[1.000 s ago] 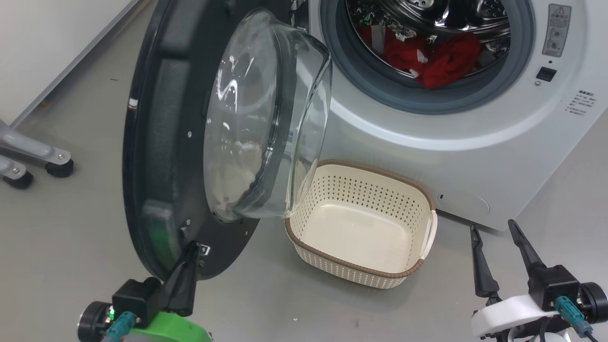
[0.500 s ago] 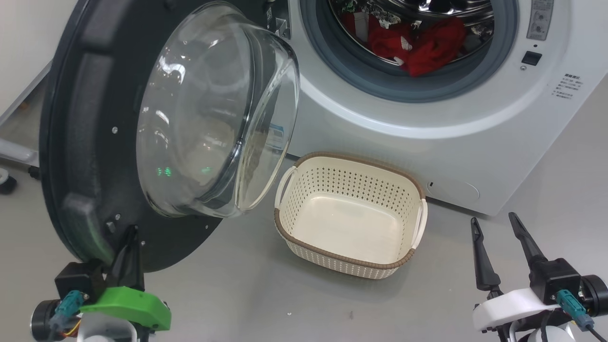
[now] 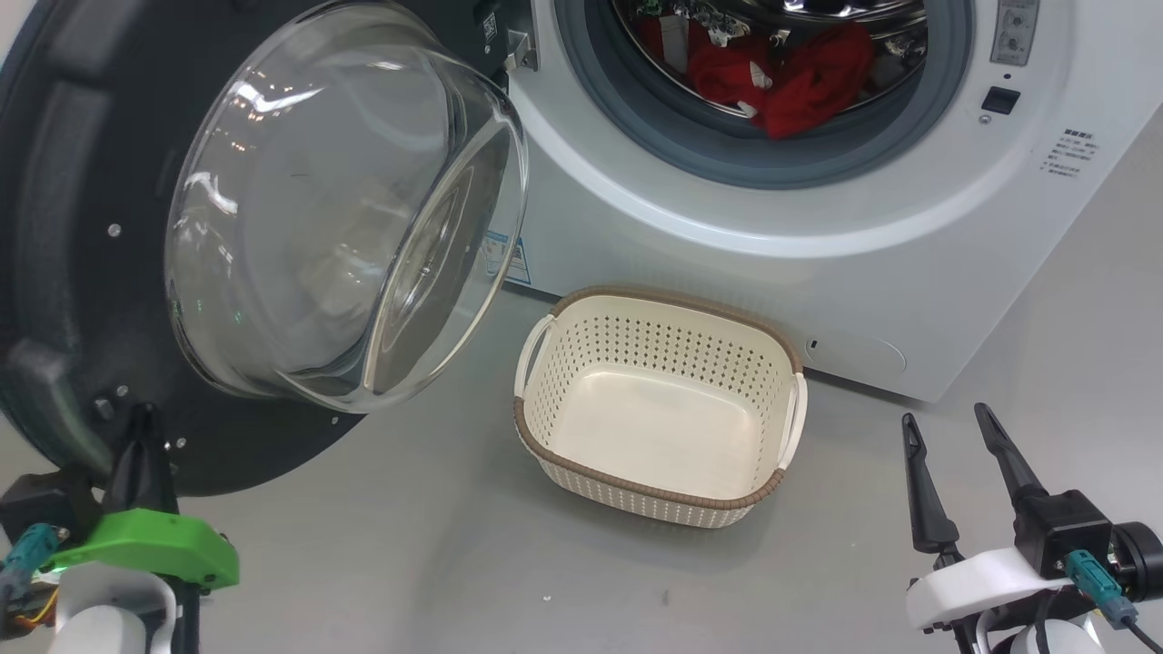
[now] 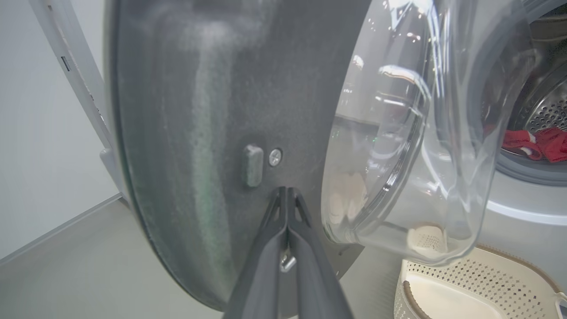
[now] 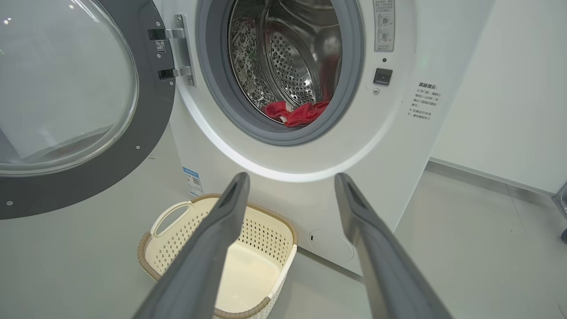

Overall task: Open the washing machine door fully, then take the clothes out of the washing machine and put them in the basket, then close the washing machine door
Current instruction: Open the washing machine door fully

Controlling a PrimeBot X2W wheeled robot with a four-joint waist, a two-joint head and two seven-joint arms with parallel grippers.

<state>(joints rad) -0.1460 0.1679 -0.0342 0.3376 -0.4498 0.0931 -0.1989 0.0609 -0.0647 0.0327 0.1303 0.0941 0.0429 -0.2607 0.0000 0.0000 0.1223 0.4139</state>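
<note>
- Head view: the washing machine door (image 3: 54, 272) stands swung wide, to the left of the washing machine (image 3: 818, 218), its glass bowl (image 3: 336, 209) bulging toward the basket (image 3: 636, 495).
- Left gripper (image 4: 287, 195): fingers pressed together, holding nothing. The tips sit at the door's dark inner face near its lower rim, beside a small nub (image 4: 253, 165) and a screw (image 4: 275, 157), and appear to touch it.
- Right gripper (image 3: 949, 436): fingers spread, empty, low at the right, well apart from the drum opening.
- Clothes (image 3: 800, 77): a red heap low in the steel drum (image 5: 288, 66), just behind the grey rubber ring (image 3: 727, 154). The basket is empty on the floor before the machine, below the opening.
- Door, judged: rigid and hinged, probably weighty. The glass looks slick and breakable, so push on the flat black frame near the free edge, never on the bowl.
- Clothes, judged: light, limp and easily draped, likely to drag on the ring. Pinch a raised fold at the top of the heap.
</note>
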